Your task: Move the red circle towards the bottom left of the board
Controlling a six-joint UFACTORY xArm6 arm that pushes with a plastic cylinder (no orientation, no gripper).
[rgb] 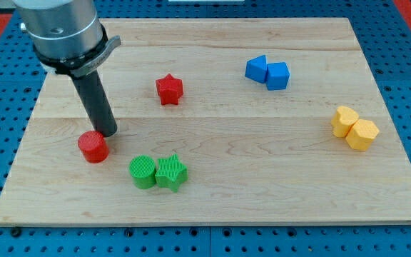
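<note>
Standing with no pincer at all, my tip touches the far right edge of the red circle at the board's near left, so it should push steadily through the circle's centre, away from the green circle.

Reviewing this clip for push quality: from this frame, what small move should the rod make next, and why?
Probably a short push toward the view's bottom left. My tip sits right at the upper-right edge of the red circle, seemingly touching it, so the circle lies between the tip and the board's bottom-left corner. The green pair sits off to the right, outside that path.
</note>
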